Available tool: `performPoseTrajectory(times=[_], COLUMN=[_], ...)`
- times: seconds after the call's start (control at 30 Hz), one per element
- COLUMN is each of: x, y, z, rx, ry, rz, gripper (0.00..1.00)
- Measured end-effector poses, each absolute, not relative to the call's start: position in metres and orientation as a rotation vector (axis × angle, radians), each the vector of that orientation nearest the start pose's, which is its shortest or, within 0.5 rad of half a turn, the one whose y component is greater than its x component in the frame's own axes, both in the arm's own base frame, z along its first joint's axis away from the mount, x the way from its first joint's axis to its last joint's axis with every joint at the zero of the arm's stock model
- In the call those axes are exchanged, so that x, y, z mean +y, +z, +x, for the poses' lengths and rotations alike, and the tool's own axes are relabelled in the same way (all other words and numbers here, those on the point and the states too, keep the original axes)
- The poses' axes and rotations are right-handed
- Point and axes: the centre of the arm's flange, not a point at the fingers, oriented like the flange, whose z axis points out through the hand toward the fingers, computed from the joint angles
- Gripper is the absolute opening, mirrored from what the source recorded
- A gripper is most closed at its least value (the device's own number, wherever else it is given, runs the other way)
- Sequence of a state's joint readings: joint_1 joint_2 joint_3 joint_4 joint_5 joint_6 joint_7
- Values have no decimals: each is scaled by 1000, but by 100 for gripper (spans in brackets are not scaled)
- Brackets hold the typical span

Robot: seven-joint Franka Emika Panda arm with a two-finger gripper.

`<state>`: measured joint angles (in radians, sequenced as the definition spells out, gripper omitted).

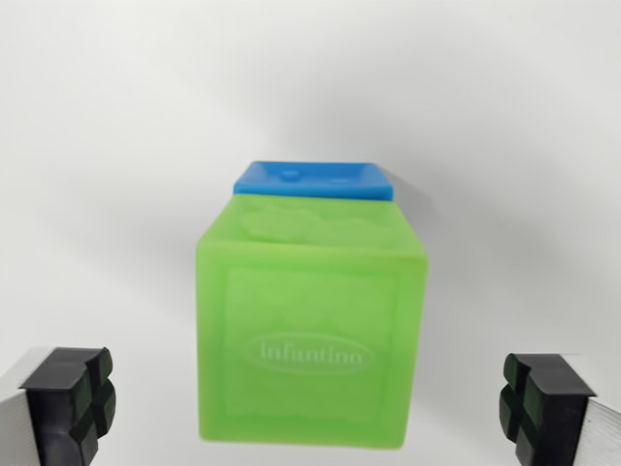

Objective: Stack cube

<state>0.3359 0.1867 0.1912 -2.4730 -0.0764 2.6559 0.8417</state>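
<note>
There is one view only — the wrist camera, set just behind the end effector and looking out between its two black pads, which sit in the lower left and lower right corners. It faces the white table from close range — a green cube fills the centre, a blue cube just beneath.

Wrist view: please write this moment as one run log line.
gripper: open, empty | green cube: between the fingers, untouched | blue cube: partly hidden beneath green cube | stack: green on blue
</note>
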Motion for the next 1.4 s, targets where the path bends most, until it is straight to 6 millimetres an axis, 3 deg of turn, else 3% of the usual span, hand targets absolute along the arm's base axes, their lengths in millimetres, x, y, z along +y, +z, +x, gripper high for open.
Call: performPoseTrajectory(times=[1.4], x=[245], y=[392], z=[411], rx=[391], ry=[-7], rz=[-3119], gripper=[100])
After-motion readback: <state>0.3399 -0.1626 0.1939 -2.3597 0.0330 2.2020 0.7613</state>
